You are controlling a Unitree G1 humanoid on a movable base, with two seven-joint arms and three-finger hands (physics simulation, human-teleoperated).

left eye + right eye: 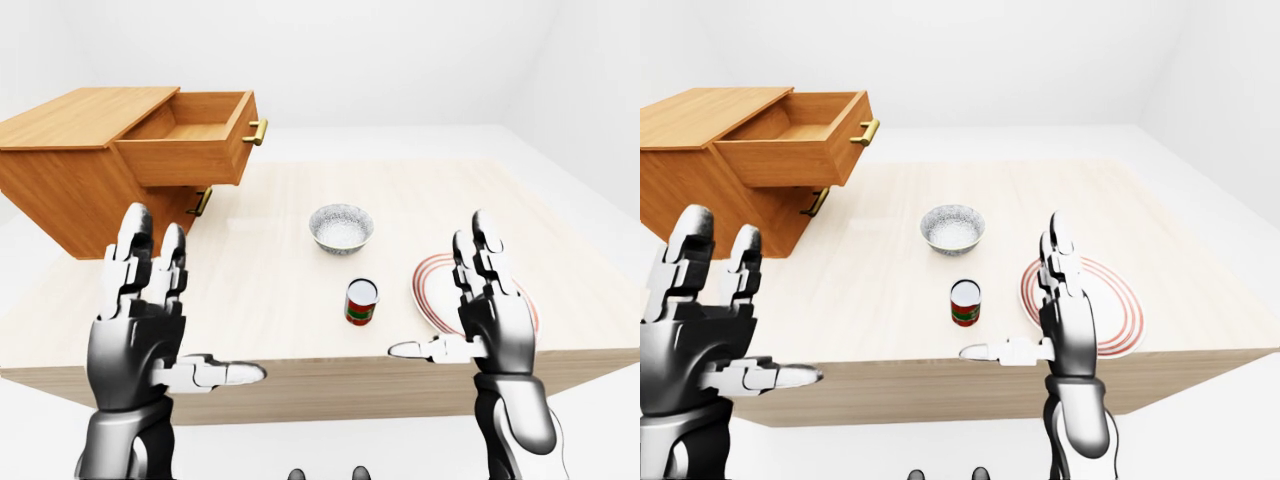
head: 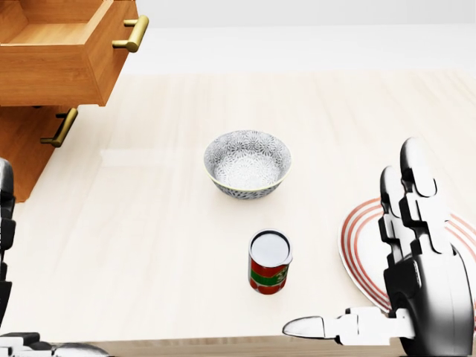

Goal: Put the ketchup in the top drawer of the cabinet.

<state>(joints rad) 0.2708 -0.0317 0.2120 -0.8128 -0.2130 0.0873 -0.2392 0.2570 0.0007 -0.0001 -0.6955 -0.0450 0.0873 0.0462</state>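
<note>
Both of my hands are spread wide and hold nothing: my right hand point(image 2: 416, 275) hovers over the near edge of the table point(image 2: 163, 245), thumb pointing inward, and my left hand point(image 1: 140, 320) hangs out past the table's near left corner, fingers up. The ketchup can point(image 2: 269, 260), a red tin with a green band and a pale lid, stands upright near the middle of that near edge, its long axis vertical, between the patterned bowl point(image 2: 247, 162) farther in and the edge itself. It lies just to the left of my right hand, with the thumb tip pointing toward it from below and to the right; nothing touches it. My right hand is clearly the nearer one, my left well apart from the can. I judge a sideways reach from the right, fingers closing round the can's wall, is what comes next. The striped plate point(image 1: 1110, 300) sits under and beside my right hand. The top drawer point(image 1: 195, 140) of the wooden cabinet point(image 1: 70, 170) stands pulled open at the far left corner.
</note>
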